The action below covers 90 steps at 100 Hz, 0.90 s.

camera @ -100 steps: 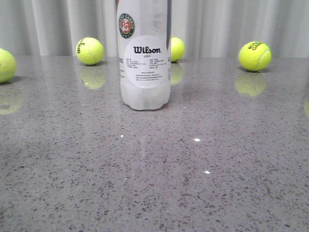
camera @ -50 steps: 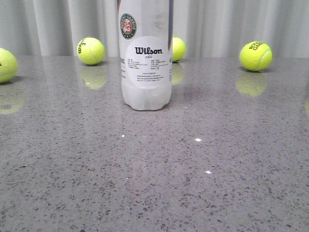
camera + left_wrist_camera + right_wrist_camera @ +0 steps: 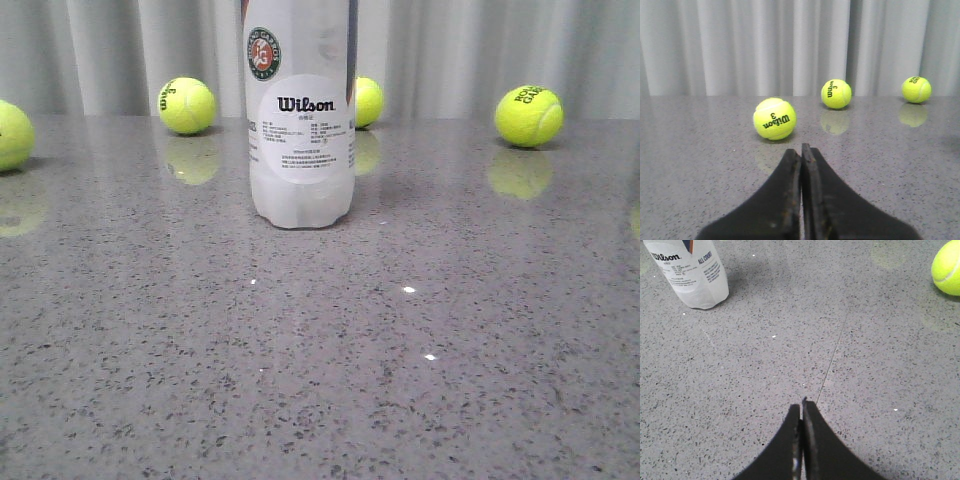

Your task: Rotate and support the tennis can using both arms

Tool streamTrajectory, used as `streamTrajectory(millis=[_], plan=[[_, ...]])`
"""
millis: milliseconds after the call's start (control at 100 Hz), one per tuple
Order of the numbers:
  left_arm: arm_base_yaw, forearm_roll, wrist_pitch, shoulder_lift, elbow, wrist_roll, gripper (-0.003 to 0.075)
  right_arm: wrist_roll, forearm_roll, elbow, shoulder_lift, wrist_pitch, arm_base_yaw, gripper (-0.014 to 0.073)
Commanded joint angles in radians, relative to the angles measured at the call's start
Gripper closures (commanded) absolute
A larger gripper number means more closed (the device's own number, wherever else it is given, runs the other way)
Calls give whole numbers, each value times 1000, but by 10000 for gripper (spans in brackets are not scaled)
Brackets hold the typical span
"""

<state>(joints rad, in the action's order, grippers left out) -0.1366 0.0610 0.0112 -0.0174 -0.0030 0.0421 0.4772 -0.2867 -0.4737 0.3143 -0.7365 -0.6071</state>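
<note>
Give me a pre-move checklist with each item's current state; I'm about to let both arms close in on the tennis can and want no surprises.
1. Tennis can upright on the table: ok.
2. Left gripper open wide enough to take the can: not ok, its jaws are shut together.
3. Right gripper open: not ok, also shut.
4. Either gripper touching the can: not ok; the right one is well short of it and the left wrist view shows only tennis balls.
5. Balls clear of the can's base: the nearest ball sits behind it; contact cannot tell.
6. Can's top and lid: cannot tell, cropped out of the front view.
</note>
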Motion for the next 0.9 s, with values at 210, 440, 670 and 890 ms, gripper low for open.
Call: streamTrajectory(millis=[210, 440, 670, 890], plan=[[71, -18, 60, 62, 47, -8, 741, -3, -26, -27, 10, 69, 6, 650], [71, -18, 90, 61, 47, -8, 741, -3, -26, -27, 10, 68, 6, 650], [71, -18, 86, 61, 47, -8, 741, -3, -26, -27, 10, 68, 6, 650], [71, -18, 86, 61, 47, -8, 741, -3, -26, -27, 10, 68, 6, 650]])
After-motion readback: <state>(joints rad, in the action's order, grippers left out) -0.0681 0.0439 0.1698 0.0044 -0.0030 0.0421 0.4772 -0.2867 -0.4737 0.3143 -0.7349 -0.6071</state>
